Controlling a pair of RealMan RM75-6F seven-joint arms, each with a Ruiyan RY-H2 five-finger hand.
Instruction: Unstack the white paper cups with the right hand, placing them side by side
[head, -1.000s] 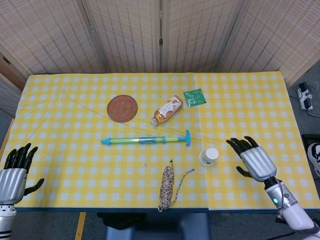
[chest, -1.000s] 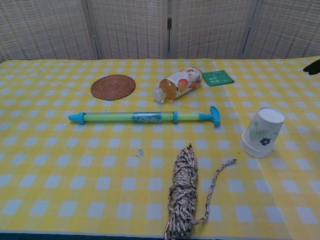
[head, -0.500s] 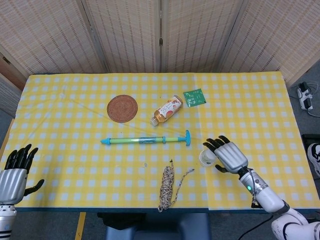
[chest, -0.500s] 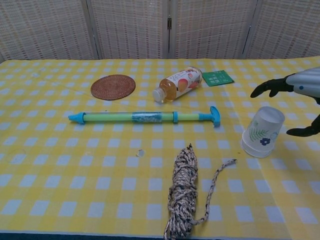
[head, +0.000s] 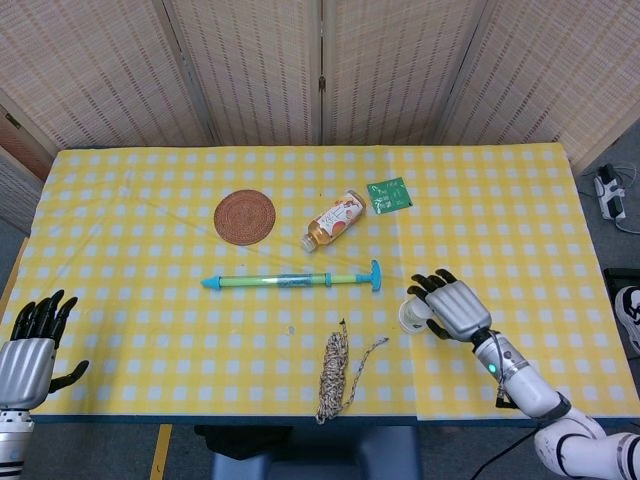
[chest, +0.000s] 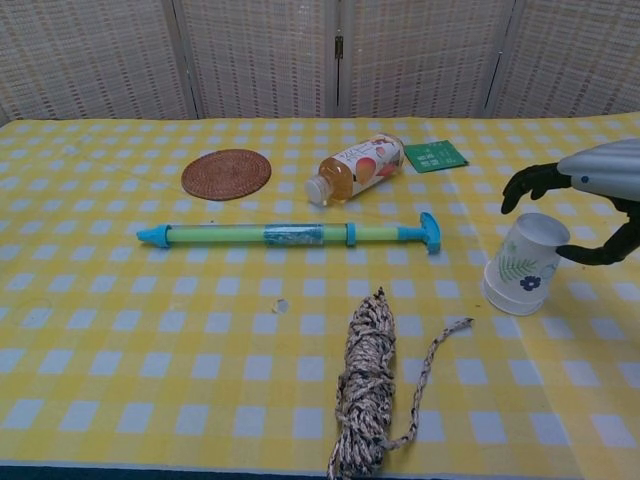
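The stacked white paper cups (head: 411, 317) (chest: 526, 264) stand upside down and slightly tilted on the yellow checked cloth, printed with a leaf and a blue flower. My right hand (head: 453, 306) (chest: 586, 190) hovers at their top from the right, its fingers arched over the cup base and the thumb low by the cup's right side. I see no firm grip. My left hand (head: 28, 346) hovers over the table's front left corner, fingers spread and empty; only the head view shows it.
A teal and green pump toy (head: 290, 281) (chest: 290, 235) lies left of the cups. A coiled rope (head: 338, 375) (chest: 372, 385) sits by the front edge. Further back are a drink bottle (head: 334, 221), a woven coaster (head: 244, 216) and a green packet (head: 388, 195).
My right hand has moved left from the table's right side to the cups and curled its fingers around their top. The cups and the left hand have stayed put.
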